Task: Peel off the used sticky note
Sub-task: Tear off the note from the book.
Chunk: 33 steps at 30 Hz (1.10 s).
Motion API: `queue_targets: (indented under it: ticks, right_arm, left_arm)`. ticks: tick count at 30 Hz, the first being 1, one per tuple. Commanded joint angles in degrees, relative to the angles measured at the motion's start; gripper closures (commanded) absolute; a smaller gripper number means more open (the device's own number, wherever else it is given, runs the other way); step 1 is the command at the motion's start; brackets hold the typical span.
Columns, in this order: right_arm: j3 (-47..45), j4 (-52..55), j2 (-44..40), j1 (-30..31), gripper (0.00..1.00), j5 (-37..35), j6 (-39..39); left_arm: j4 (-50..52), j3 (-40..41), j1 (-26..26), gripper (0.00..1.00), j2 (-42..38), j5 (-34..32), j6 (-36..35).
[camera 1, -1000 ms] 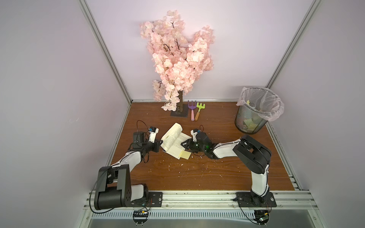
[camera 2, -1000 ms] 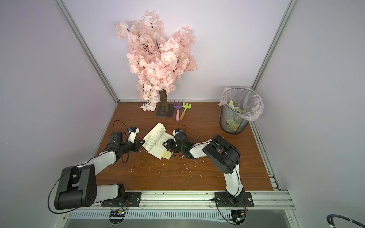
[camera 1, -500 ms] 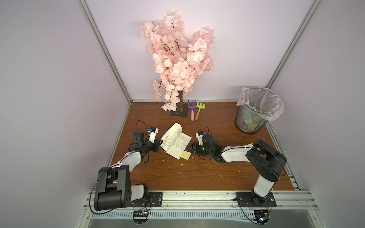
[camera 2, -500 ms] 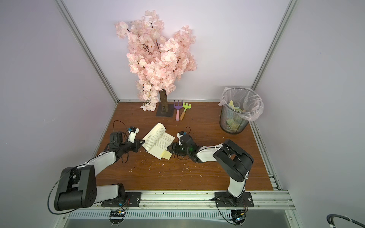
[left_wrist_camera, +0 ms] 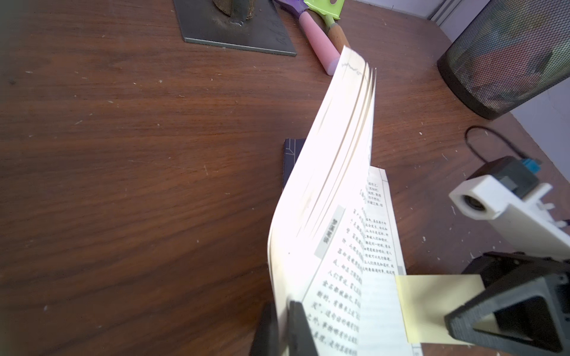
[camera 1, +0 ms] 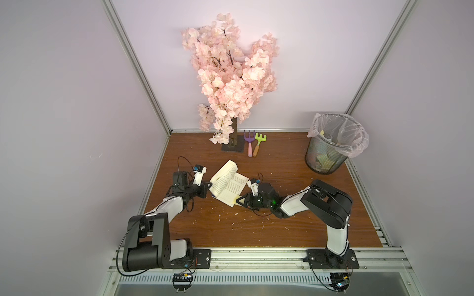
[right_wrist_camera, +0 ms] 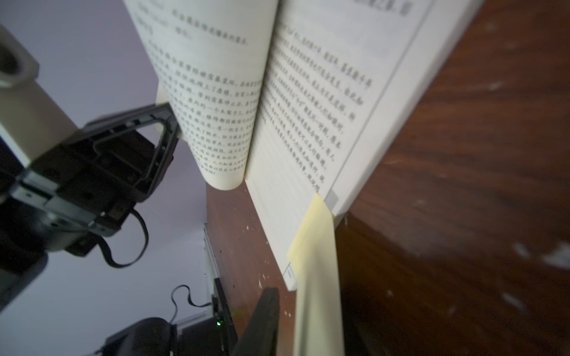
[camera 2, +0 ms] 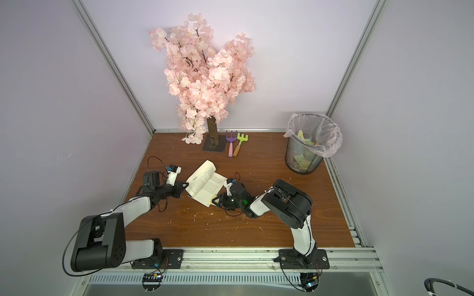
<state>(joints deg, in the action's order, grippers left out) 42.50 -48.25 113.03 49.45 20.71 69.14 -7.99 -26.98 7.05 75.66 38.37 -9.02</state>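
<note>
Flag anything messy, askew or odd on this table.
Pale scraps litter the table near the book. The book lies half open, one stack of pages bent upward where the left gripper pinches it. A yellow sticky note juts past the flat page's edge.

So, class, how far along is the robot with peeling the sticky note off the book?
Done: the left gripper pinches the pages up, exposing the sticky note. In hand: the right gripper straddles its free end. Left: the peel itself; the note is still attached.

Lilac walls (camera 1: 64, 102), brown wooden tabletop (camera 1: 256, 230), aluminium frame (camera 1: 256, 256)
</note>
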Motion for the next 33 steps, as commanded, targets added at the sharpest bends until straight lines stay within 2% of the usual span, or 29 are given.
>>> queue_targets:
  ticks: [1,18,28,33]
  right_arm:
    - [-2.17,-4.40,0.74,-1.67,0.99,0.50,3.74]
    - [-5.16,0.70,-2.52,-7.86,1.00,6.45,-1.73]
    - [-4.38,-0.53,-3.08,-8.02,1.00,12.28,-4.13]
    - [-2.93,3.19,-5.25,-6.64,1.00,13.11,-7.17]
  left_arm:
    - [3.12,0.91,0.83,0.98,1.01,-0.76,-0.70]
    - [3.50,0.84,0.84,0.98,0.22,-0.72,-0.69]
    - [2.47,0.46,0.77,0.98,-2.89,-2.68,0.58]
    - [2.12,0.48,0.84,0.98,-4.49,-2.97,1.02]
